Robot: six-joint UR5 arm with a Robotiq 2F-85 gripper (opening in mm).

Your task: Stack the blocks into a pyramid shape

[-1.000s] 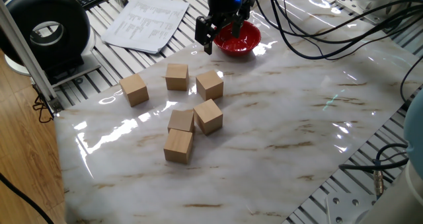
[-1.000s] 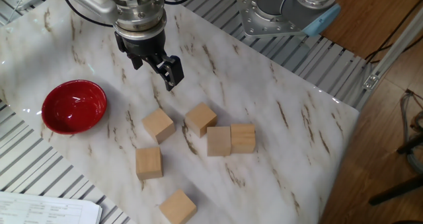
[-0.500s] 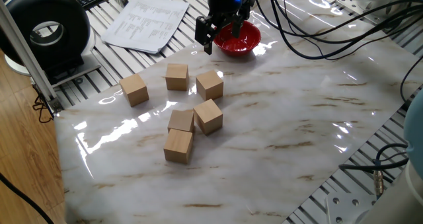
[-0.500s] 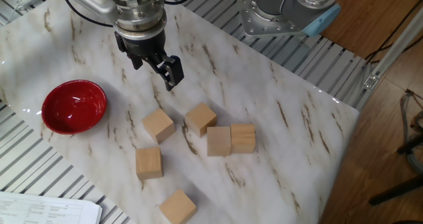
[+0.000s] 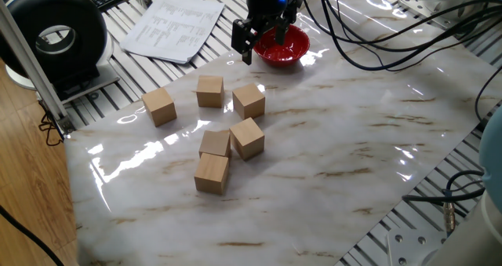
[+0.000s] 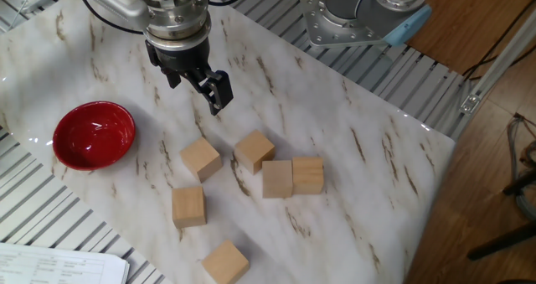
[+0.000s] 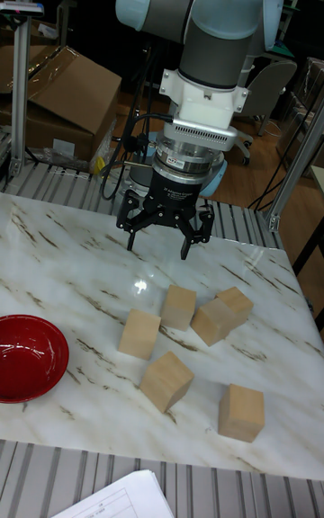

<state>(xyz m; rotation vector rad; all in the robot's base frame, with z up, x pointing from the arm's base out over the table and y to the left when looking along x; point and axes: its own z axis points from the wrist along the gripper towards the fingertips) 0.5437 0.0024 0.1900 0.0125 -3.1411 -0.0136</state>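
Evidently no stacking had begun: past the red bowl (image 6: 94,133), the gripper (image 6: 197,85) hung empty, jaws apart, above the table (image 6: 352,100), while all six blocks (image 6: 277,178) lay loose near it, two touching, none stacked. The next move called for lowering onto one block. Nothing had shifted since the earlier frames.

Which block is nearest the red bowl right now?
The block at the bowl-side edge of the group, standing free with gaps all round. Nothing lies between it and the red bowl.
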